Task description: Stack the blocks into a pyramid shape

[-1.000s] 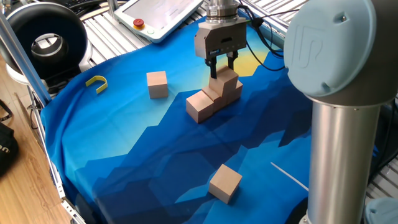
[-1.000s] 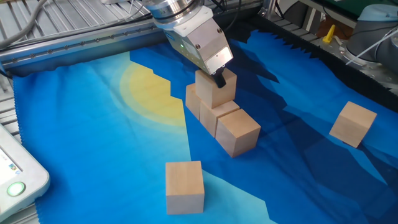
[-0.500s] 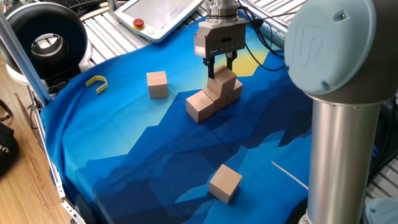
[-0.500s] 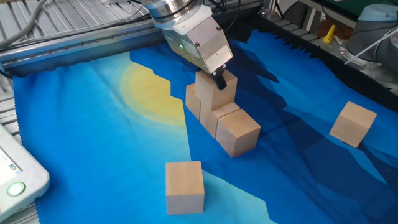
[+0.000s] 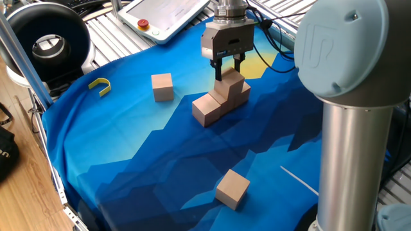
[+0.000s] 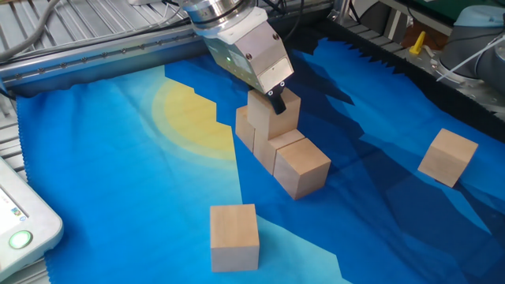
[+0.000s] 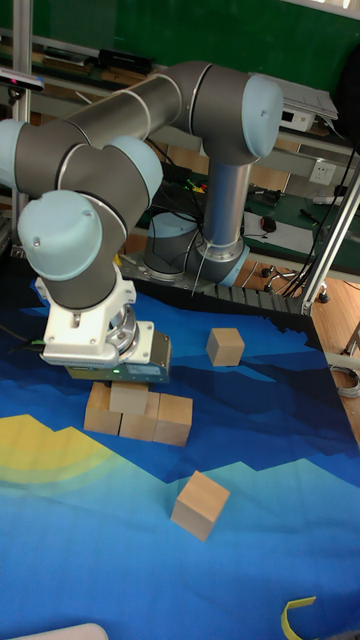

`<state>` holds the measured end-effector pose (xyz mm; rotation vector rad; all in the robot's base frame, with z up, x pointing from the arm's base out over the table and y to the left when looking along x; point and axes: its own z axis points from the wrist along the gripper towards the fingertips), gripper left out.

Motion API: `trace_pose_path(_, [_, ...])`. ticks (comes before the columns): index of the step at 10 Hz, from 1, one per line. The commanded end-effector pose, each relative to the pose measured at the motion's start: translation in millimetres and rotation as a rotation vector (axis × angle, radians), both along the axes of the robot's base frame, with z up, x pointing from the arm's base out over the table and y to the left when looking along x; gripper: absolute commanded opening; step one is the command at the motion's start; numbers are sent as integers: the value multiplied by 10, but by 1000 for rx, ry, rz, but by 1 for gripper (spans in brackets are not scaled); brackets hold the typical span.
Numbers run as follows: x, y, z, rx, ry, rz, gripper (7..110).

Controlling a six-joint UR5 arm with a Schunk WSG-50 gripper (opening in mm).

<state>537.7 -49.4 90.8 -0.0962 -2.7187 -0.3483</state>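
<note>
Three tan blocks lie in a row on the blue cloth, with the front one (image 5: 207,110) (image 6: 301,167) nearest the cloth's middle. A fourth block (image 5: 234,84) (image 6: 274,117) (image 7: 128,398) rests on top of the row. My gripper (image 5: 228,72) (image 6: 268,101) hangs just above it, open, its black fingertips (image 6: 277,102) still straddling the block's upper edge. One loose block (image 5: 162,86) (image 6: 234,237) (image 7: 200,505) lies apart on one side of the row. Another (image 5: 232,188) (image 6: 447,156) (image 7: 225,346) lies on the other side.
A small yellow hook piece (image 5: 100,85) (image 7: 300,612) lies near the cloth's edge. A white pendant with a red button (image 5: 164,16) rests behind the cloth. The arm's grey base column (image 5: 356,160) rises at the right.
My gripper has opened slightly around the top block. The block stays in place on the row. Nothing else has moved.
</note>
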Motion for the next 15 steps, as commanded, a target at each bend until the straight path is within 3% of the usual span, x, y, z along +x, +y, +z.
trace_pose_path(1, [4, 47, 72, 15, -2, -9, 66])
trace_pose_path(8, [-35, -92, 281, 3, -13, 23, 66])
trace_pose_path(11, [-80, -86, 576, 22, -8, 23, 66])
trace_pose_path(12, [-63, -123, 647, 15, -29, 28, 66])
trace_pose_path(13, [36, -243, 675, -34, -91, 46, 66])
trace_pose_path(15, [303, -628, 783, -249, -250, 74, 66])
